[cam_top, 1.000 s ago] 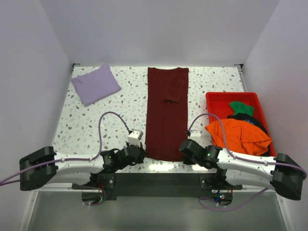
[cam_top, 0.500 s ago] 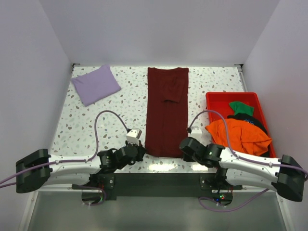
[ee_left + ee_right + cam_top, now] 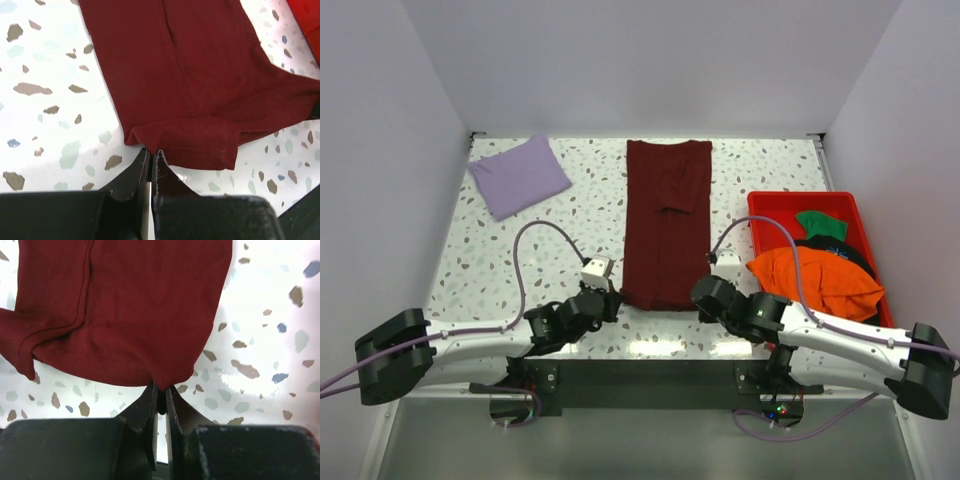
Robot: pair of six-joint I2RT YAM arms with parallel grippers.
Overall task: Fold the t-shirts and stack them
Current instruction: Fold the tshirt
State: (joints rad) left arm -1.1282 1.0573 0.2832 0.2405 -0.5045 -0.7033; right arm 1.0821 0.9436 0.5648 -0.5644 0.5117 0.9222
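Seemingly low, fingers (image 3: 131,176) on maroon tee (image 3: 665,225)

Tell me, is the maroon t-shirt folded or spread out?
Folded lengthwise: the maroon t-shirt is a narrow strip with a sleeve tucked on top.

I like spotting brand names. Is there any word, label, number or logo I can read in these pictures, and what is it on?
No text can be read in any view.
Black t-shirt in the red bin: a small coloured mark, too small to read.
Maroon t-shirt: plain, no print or label showing.
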